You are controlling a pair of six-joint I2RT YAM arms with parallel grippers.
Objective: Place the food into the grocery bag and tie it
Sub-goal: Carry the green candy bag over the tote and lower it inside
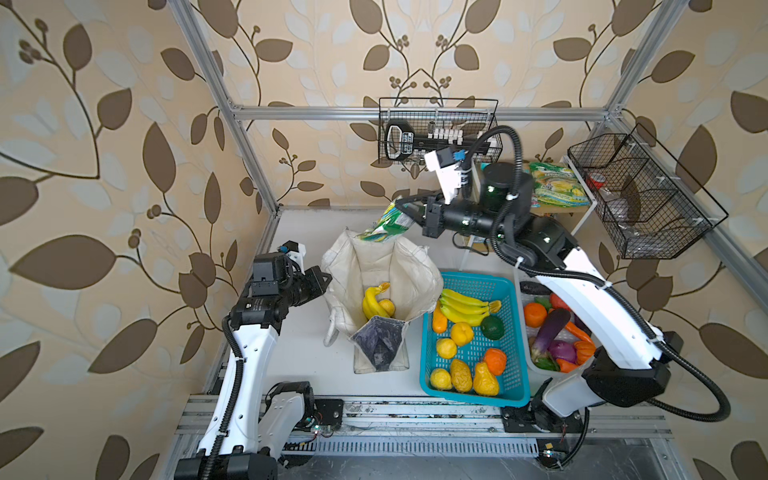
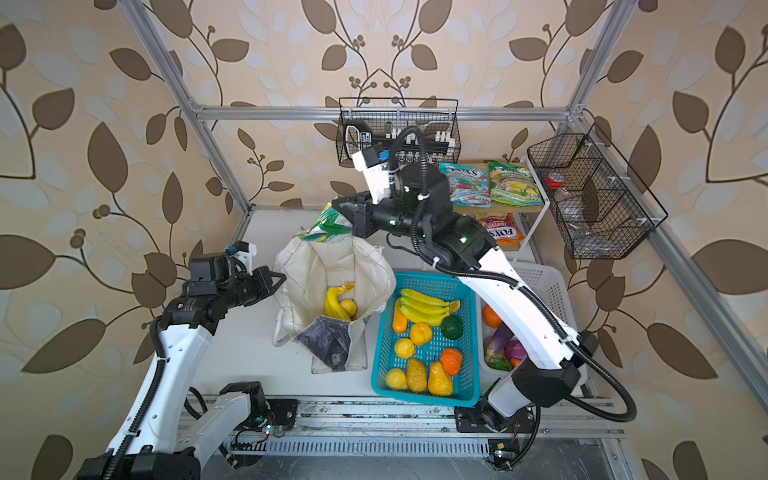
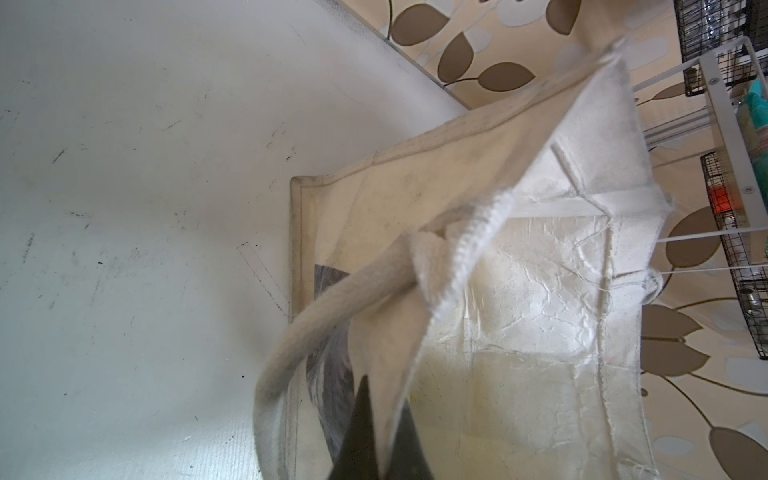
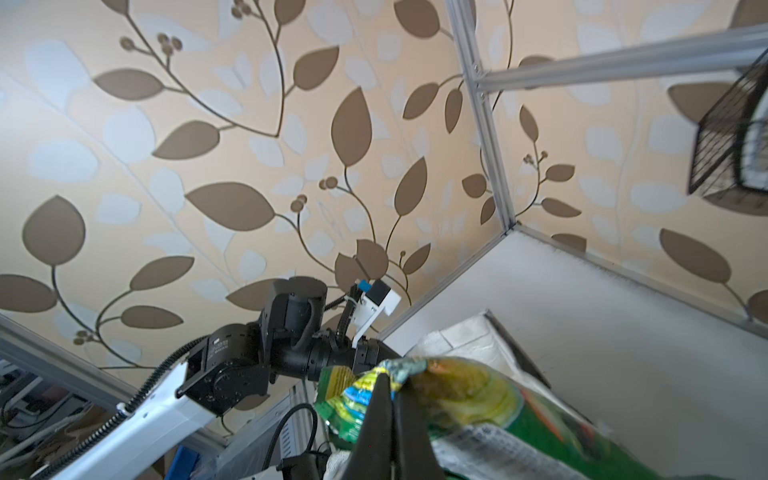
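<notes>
The off-white grocery bag (image 1: 415,270) stands open on the table in both top views. A banana bunch (image 1: 371,302) and a yellow round fruit (image 1: 387,306) lie inside it. My left gripper (image 3: 386,399) is shut on the cloth of the bag's left rim (image 3: 469,257), beside a rope handle (image 3: 332,307). My right gripper (image 4: 388,376) is shut on the top corner of a green-yellow snack packet (image 4: 478,399). That packet (image 1: 384,226) hangs tilted just above the bag's far rim, with the right gripper (image 1: 401,205) above it.
A teal basket (image 1: 478,277) of bananas, lemons and other fruit sits right of the bag. Beyond it a white basket (image 2: 544,282) holds an eggplant (image 1: 550,328) and an orange (image 1: 535,313). Snack packets (image 2: 513,185) lie on a back-right shelf. Wire baskets (image 1: 640,195) hang on the frame.
</notes>
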